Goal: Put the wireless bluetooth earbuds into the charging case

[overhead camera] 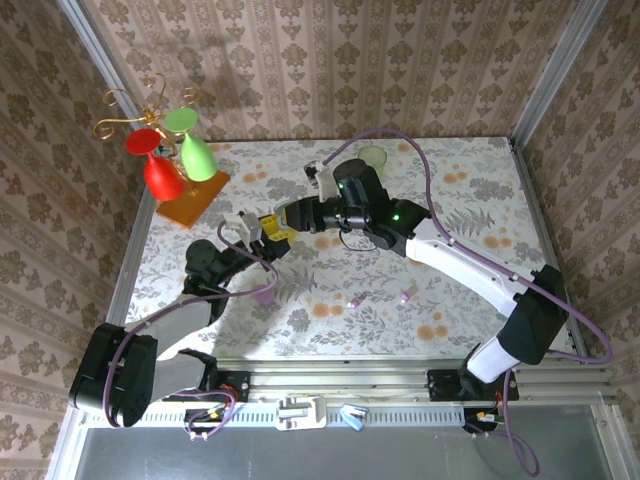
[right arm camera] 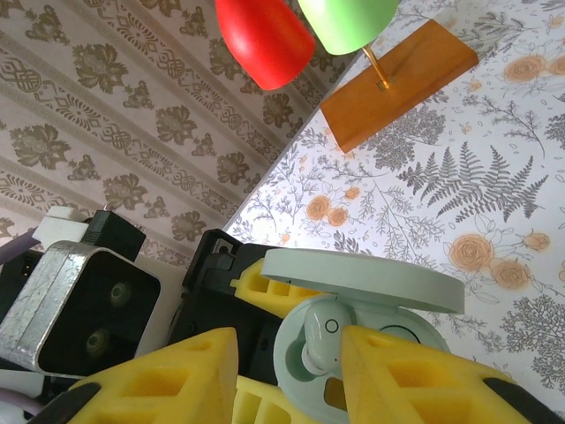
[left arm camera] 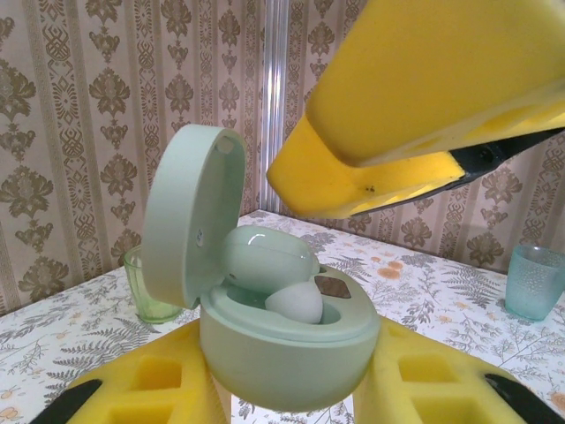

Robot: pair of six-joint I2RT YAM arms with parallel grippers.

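While open, case [left arm camera: 282,362] in left jaws

Enclosed table-top cell, seen from above. I see 3 walls round it: back wall [overhead camera: 330,70], left wall [overhead camera: 50,200] and right wall [overhead camera: 590,200]. All are papered w/ beige-brown damask in vertical stripes. Silver metal posts run up both rear corners, left post [overhead camera: 105,60] & right post [overhead camera: 555,70]. The table [overhead camera: 480,190] is white, printed w/ grey ferns & orange flowers. An aluminium rail [overhead camera: 400,382] runs along its near edge, w/ a plain grey strip [overhead camera: 400,450] below. Light is bright & even, w/ a soft shadow [overhead camera: 210,45] on the back wall, upper left.
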